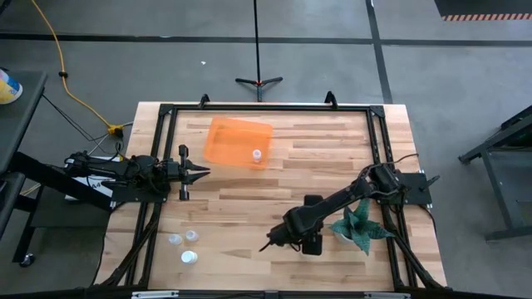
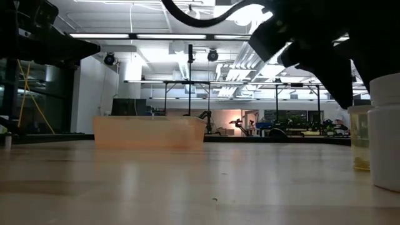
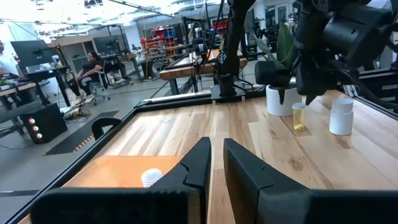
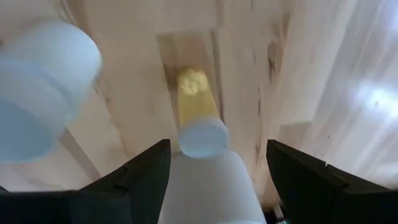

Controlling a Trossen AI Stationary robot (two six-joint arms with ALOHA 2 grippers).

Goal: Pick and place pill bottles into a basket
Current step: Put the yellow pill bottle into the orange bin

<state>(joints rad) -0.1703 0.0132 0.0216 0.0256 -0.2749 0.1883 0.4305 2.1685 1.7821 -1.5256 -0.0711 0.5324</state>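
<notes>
The orange tray point(image 1: 237, 139) lies at the table's far middle with one white-capped bottle point(image 1: 257, 154) in it. My left gripper point(image 1: 202, 173) hovers by the tray's near left corner, its fingers point(image 3: 199, 163) a narrow gap apart and empty. My right gripper point(image 1: 268, 244) is open near the table's near edge, pointing down over bottles. In the right wrist view a white bottle point(image 4: 208, 186) stands between its fingers, with a yellowish bottle point(image 4: 198, 118) and a bigger white one point(image 4: 43, 93) beyond. Three more bottles point(image 1: 187, 245) stand near the near left corner. My right gripper has one finger point(image 4: 134, 177) on each side of the white bottle's top point(image 4: 208, 180), coming from above. I cannot tell whether the fingers touch it.
A spiky green plant in a white pot point(image 1: 357, 226) stands just right of my right gripper. A black frame point(image 1: 266, 108) runs around the table. A yellowish bottle point(image 3: 299, 116) and a white one point(image 3: 341, 116) stand under my right arm.
</notes>
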